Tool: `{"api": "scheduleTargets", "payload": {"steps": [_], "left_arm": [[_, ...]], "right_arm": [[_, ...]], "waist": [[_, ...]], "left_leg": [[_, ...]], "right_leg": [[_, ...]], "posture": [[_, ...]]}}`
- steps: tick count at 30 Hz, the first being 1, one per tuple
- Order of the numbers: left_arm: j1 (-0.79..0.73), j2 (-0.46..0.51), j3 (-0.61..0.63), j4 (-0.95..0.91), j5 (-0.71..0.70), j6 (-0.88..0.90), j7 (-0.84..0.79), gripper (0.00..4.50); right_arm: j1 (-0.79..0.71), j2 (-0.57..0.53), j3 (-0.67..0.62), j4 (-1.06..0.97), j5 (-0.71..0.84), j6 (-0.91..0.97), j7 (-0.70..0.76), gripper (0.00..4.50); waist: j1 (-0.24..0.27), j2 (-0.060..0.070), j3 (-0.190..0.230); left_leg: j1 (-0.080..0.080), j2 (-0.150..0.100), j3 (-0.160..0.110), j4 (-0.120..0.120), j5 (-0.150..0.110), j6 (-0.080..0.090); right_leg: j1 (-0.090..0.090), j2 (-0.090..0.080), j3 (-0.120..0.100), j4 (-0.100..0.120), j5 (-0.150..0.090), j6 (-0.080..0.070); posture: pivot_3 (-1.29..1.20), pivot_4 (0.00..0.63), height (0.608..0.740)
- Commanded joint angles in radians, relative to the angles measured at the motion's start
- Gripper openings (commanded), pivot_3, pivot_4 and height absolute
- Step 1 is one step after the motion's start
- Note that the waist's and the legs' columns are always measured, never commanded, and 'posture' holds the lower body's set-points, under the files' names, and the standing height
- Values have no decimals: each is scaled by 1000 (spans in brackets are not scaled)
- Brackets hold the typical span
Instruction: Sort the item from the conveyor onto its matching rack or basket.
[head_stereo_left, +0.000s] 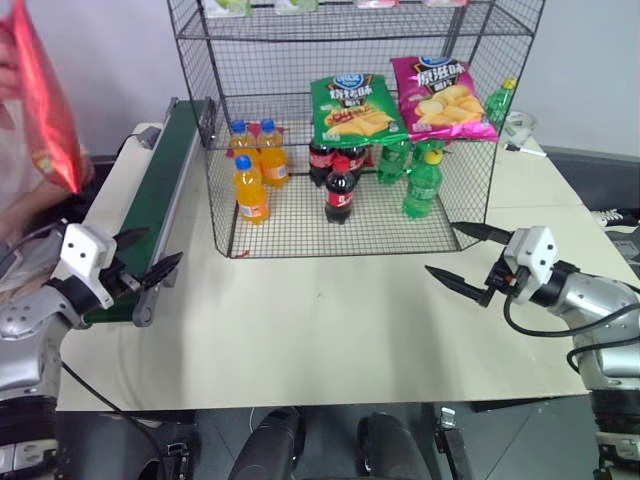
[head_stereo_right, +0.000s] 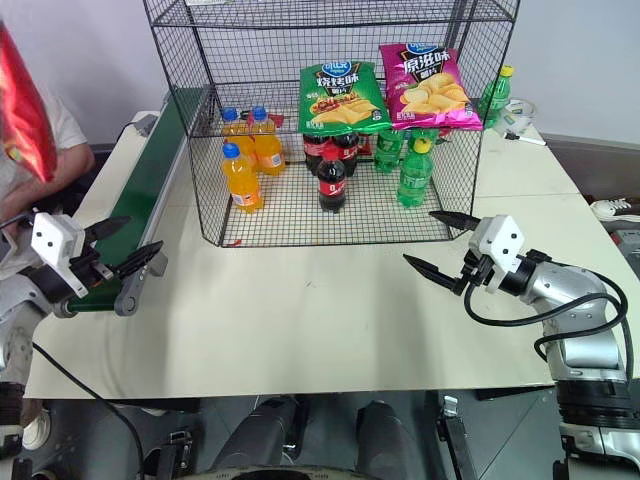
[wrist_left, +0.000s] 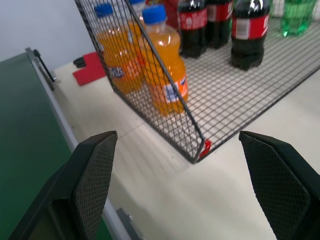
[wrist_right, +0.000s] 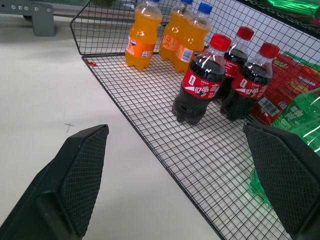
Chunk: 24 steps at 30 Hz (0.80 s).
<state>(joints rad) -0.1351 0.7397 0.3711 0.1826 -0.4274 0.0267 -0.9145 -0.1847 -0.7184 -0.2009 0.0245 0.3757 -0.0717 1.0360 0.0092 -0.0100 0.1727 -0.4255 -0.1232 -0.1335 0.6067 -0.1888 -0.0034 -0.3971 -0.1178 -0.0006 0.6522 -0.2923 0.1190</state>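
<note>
Sorting has not started: the red chip bag (head_stereo_left: 40, 100) hangs at ten o'clock in a person's hand (head_stereo_left: 8, 70), above the conveyor (head_stereo_left: 150, 195). Both the left gripper (head_stereo_left: 150, 260) and right gripper (head_stereo_left: 465, 255) are spread, holding nothing, short of the rack (head_stereo_left: 350, 130).

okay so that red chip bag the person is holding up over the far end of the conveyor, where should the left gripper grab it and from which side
Judging by its pose, the red chip bag hangs from a person's hand, tapering to a free lower corner. That crimped flat edge looks best to pinch, approached from the conveyor side, away from the hand. The left gripper is open beside the belt's near end; waiting until the bag lies flat may be safer.
</note>
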Motion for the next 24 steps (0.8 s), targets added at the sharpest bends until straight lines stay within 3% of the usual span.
{"api": "scheduleTargets", "payload": {"steps": [1,24], "left_arm": [[6,5,30,-41,-20,-12,-3,4072],[57,2,30,-67,37,-52,81,4072]], "right_arm": [[-14,-3,-10,-36,20,1,0,4500],[-57,4,17,-38,53,46,32,4500]], "waist": [[1,0,0],[1,0,0]], "left_leg": [[0,0,0,0,0,0],[0,0,0,-1,-1,-1]], "right_leg": [[0,0,0,0,0,0],[0,0,0,-1,0,0]], "posture": [[0,150,740],[0,150,740]]}}
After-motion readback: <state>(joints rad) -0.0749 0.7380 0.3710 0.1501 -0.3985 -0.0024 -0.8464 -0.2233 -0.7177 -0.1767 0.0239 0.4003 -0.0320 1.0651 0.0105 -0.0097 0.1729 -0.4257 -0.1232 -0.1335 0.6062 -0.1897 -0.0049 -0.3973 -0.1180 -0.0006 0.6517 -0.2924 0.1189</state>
